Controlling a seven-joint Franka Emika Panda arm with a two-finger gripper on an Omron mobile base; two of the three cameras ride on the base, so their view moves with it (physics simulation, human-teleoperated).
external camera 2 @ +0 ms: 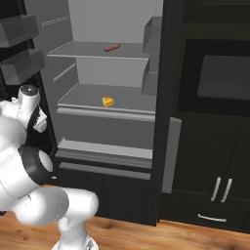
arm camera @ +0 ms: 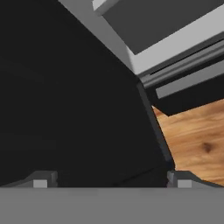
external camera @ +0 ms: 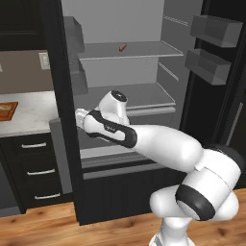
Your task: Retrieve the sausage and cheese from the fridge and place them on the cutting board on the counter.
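I have the fridge (external camera: pixel 144 72) standing open in front of me, both doors swung wide and its pale shelves in plain sight. To its left runs the desk (external camera: pixel 33 113), marble over dark drawers, with the cutting board (external camera: pixel 6 110) at the far left edge of my left base view and something pale tan on it.

My arm reaches low and leftward toward the left door, and the tool (arm camera: pixel 112 181) is released, tips spread wide with nothing between them, facing the dark door panel and a strip of wooden floor (arm camera: pixel 192 135).

The sausage (external camera: pixel 123 47) lies on the upper shelf, long axis roughly left to right, well above and behind the tool. The cheese (external camera 2: pixel 108 101) sits on the shelf below, nearer, so I judge it the easier first reach.
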